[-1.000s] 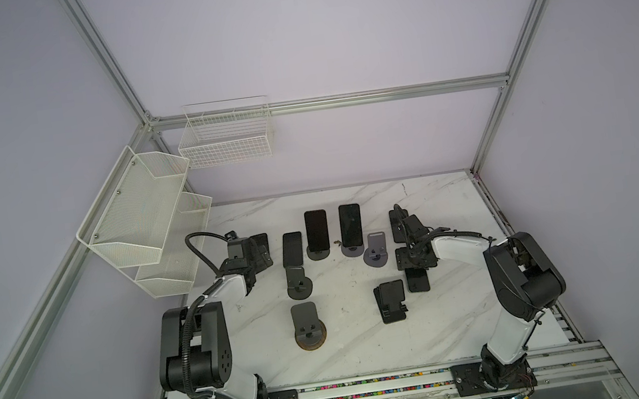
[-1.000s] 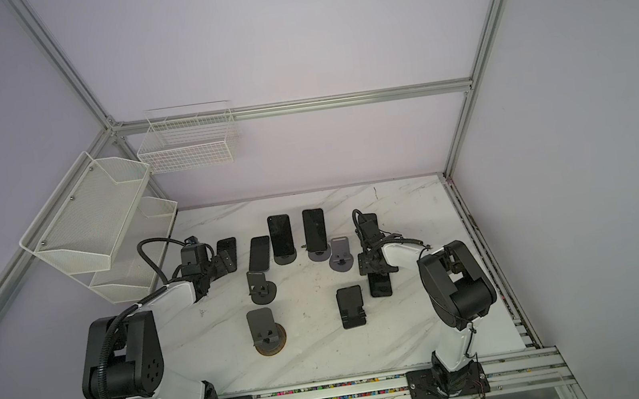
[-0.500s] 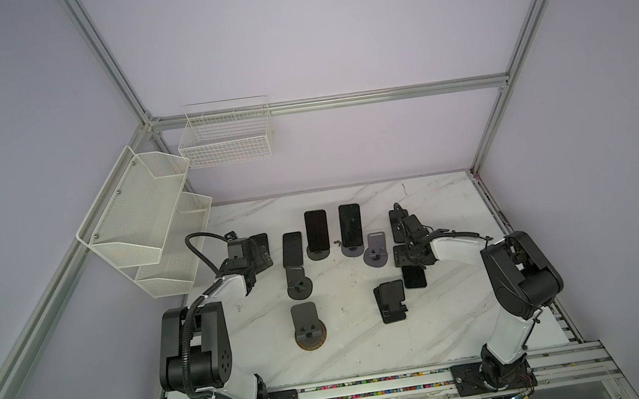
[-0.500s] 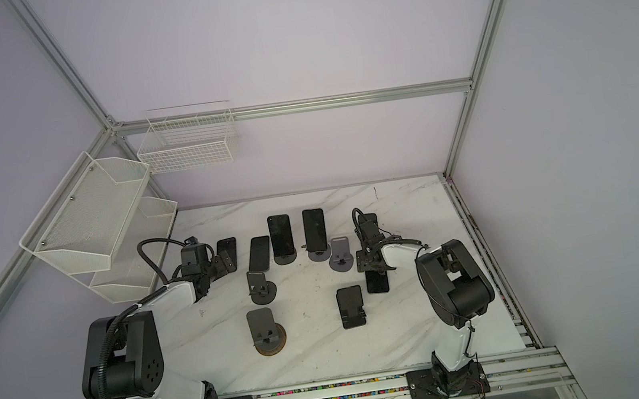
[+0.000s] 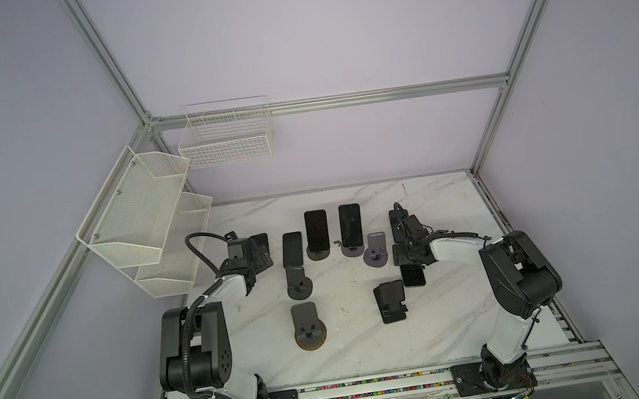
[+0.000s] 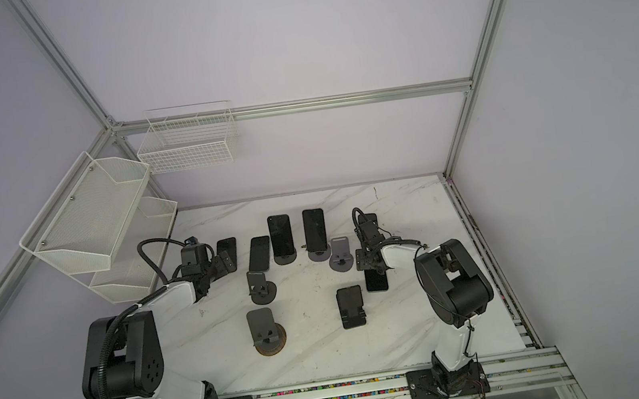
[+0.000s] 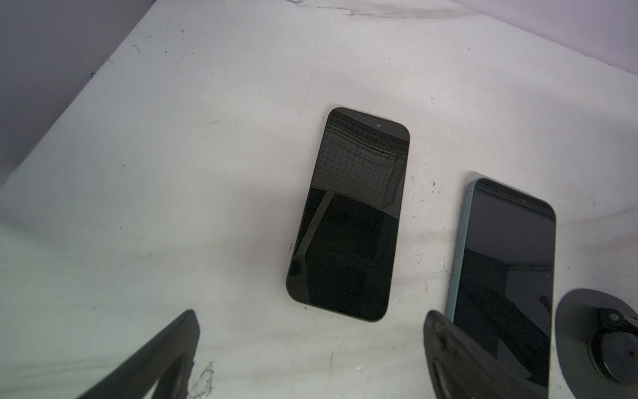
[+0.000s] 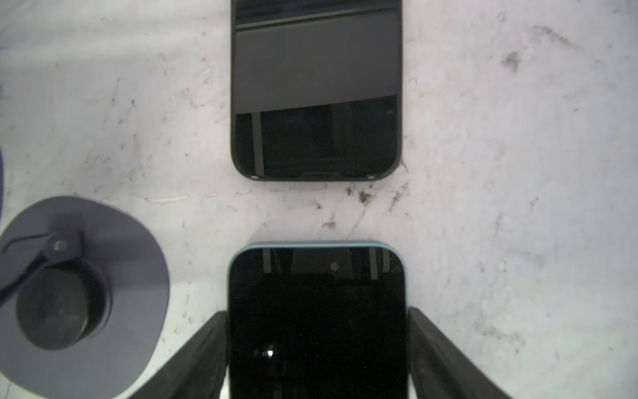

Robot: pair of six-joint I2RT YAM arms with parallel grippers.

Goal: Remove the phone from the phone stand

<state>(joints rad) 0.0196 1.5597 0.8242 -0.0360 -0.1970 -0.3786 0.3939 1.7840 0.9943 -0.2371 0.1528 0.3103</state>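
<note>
In both top views the blue-rimmed glass phone [image 5: 413,276] lies flat at right, beside the grey round-based stand [image 5: 376,258]. Left wrist: left gripper [image 7: 310,314] spread wide. Right wrist: right gripper [image 8: 317,311] flanks its long edges; whether pinching, I cannot tell. Likely stiff, slick, fragile; hold those edges.

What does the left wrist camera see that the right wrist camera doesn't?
Only the left wrist view: the left gripper wide open, nothing between its fingers, facing a black phone whose screen mirrors a wire basket. Only the right wrist view: the right gripper, its fingers flanking a blue-edged phone. Both: the marble table, dark-screened phones and a round stand base.
</note>
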